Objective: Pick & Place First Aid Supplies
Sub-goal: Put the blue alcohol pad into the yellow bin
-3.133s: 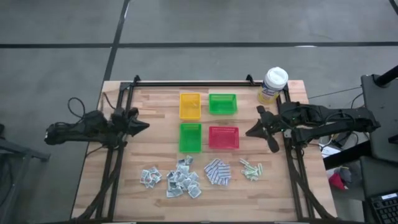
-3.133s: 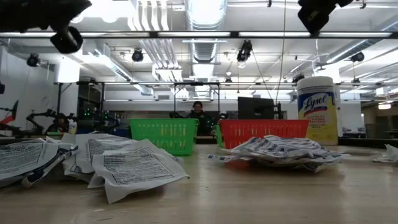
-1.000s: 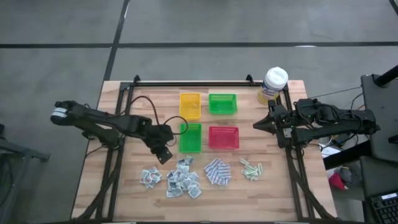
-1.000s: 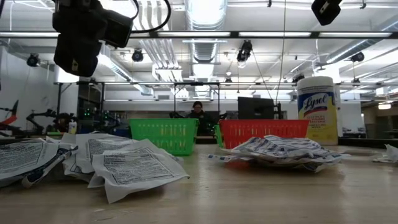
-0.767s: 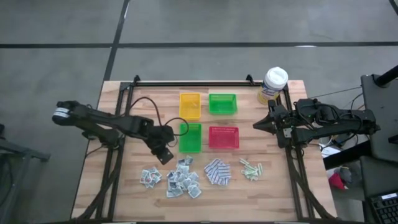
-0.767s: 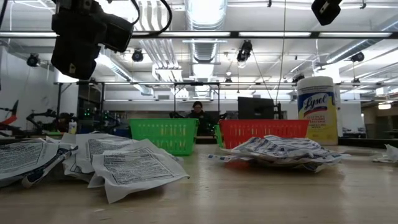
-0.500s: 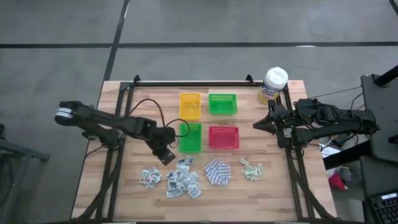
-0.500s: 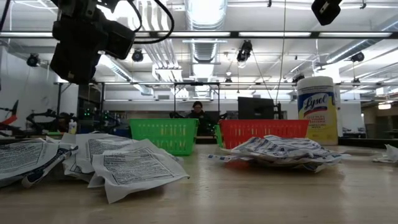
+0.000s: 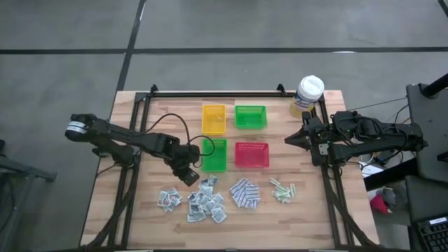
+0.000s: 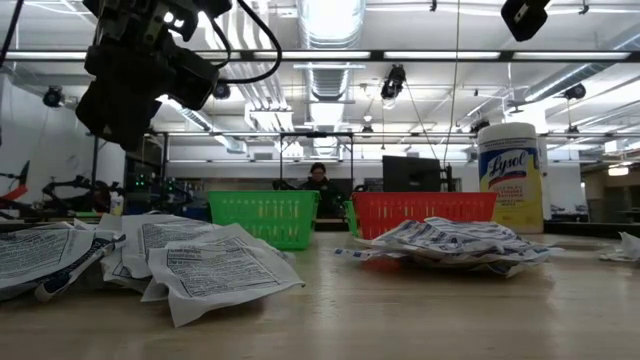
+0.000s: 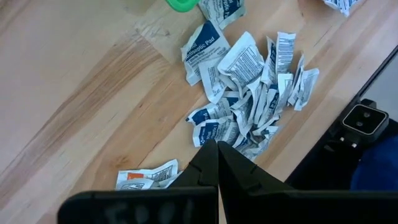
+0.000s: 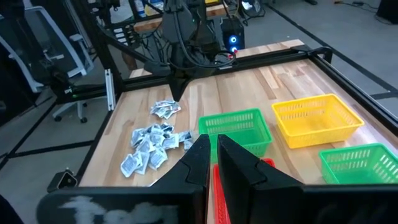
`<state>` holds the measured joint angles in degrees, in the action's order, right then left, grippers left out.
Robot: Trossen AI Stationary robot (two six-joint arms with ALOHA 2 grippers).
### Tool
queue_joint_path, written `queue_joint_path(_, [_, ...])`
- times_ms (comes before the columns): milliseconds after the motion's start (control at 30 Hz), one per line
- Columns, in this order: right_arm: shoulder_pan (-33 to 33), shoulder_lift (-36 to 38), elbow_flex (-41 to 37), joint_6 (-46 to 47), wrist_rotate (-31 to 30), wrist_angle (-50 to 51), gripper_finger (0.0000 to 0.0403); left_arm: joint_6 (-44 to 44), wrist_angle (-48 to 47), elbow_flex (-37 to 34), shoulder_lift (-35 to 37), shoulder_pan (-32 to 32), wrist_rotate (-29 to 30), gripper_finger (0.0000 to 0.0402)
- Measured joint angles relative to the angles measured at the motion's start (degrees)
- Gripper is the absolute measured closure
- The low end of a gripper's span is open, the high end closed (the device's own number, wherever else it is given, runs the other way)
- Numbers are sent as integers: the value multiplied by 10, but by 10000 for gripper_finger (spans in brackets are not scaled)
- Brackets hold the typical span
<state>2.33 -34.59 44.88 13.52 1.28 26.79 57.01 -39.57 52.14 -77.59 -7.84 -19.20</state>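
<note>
High view first: your supplies lie in a loose row along the table's (image 9: 140,210) near edge. From your left you have a small clump of sachets (image 9: 168,200), then the big heap (image 9: 205,200) of white-grey packets, then the blue-and-white pads (image 9: 244,193), then the green strips (image 9: 283,190). The strips lie in a loose jumble, some slanting toward the right and near edges, at least one pointing nearly straight toward the near edge. The heaped packets point every way, so no single axis can be read.

Your left gripper (image 9: 187,176) hangs above the table just behind the heap and beside the near green tray (image 9: 214,155). Its fingers (image 11: 208,163) are pressed together, clenched on nothing, tips aimed down at the heap's edge. In the left wrist view an orange-marked sachet (image 11: 148,177) lies flat just beside those fingers, apart from the heap.

Farther back sit four trays: near green and red (image 9: 251,154), then yellow (image 9: 213,118) and far green (image 9: 250,116).

Your right gripper (image 9: 288,142) waits off to the red tray's right, near the canister (image 9: 308,95), pointing toward the trays. Its fingers (image 12: 200,160) sit nearly together with a thin gap between them, gripping nothing.
</note>
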Motion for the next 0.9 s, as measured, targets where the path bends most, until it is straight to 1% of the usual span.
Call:
queue_joint_path(67, [0, 0, 0, 0, 0, 0, 374, 0, 0, 0, 0, 0, 0, 395])
queue_joint_path(133, [0, 0, 0, 0, 0, 0, 374, 1, 0, 0, 0, 0, 1, 380])
queue_joint_path(367, [0, 0, 0, -2, 0, 0, 374, 56, 1, -25, 0, 0, 12, 290])
queue_joint_path(500, [0, 0, 0, -12, 0, 0, 374, 77, 1, -36, 0, 0, 13, 255])
queue_joint_path(600, [0, 0, 0, -12, 0, 0, 374, 89, 11, -36, 0, 0, 12, 247])
queue_joint_path(900, [0, 0, 0, -11, 0, 0, 374, 90, 95, -36, 0, -1, 13, 246])
